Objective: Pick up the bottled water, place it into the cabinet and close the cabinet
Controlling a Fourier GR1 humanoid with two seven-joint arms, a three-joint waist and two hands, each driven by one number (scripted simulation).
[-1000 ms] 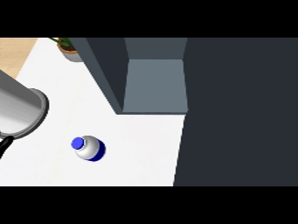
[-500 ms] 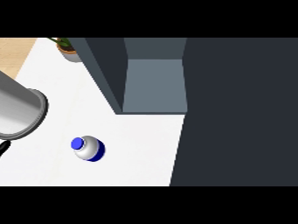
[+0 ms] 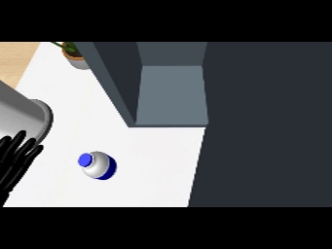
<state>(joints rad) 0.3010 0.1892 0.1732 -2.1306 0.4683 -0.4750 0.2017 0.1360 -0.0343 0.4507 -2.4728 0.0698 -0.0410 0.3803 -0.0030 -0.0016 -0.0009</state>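
1. Bottled water [image 3: 96, 166] upright on the white bench [image 3: 154, 165], seen from straight above.
2. Rounded silvery-grey body, bright blue cap [image 3: 86, 159] on top, dark blue band along the lower right edge.
3. Standing alone on the near part of the bench, touching nothing, in front of the cabinet [image 3: 171, 95] and left of its dark door [image 3: 269, 126].
4. Cabinet open, a grey inner surface showing between dark walls.
5. Left hand [image 3: 3, 170] at the view's lower left edge, near the bottled water but apart from it.
6. Black fingers [image 3: 26, 148] straight and spread apart, clasping nothing.
7. Grey cylinder [image 3: 14, 114] just above the hand, along the left edge.
8. Potted plant [image 3: 75, 52] at the far left of the bench, well apart from the bottled water.
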